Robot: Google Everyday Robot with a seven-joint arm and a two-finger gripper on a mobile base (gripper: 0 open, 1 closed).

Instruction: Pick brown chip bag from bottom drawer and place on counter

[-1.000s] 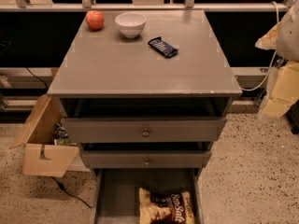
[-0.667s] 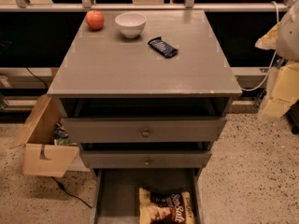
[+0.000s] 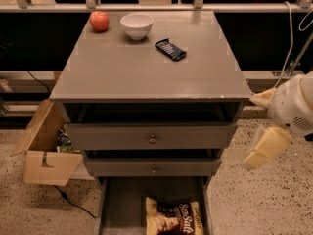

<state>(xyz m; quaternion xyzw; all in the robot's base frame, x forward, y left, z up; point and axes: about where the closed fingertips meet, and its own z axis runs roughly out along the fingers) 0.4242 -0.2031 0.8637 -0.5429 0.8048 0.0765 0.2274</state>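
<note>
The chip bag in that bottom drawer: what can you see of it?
The brown chip bag is crinkly, tan-yellow and dark brown, with white "Sea Salt" script. It lies flat, face up, in the right part of the open bottom drawer, its lower end cut off by the picture's edge. Nothing grips it: the open pincer hangs to the right of the cabinet, higher up, empty.

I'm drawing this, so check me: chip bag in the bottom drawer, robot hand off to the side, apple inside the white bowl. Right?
No: the camera view shows the apple beside the white bowl on the counter, not inside it. The chip bag is in the bottom drawer, and the gripper is off to the side, at the right edge.
</note>
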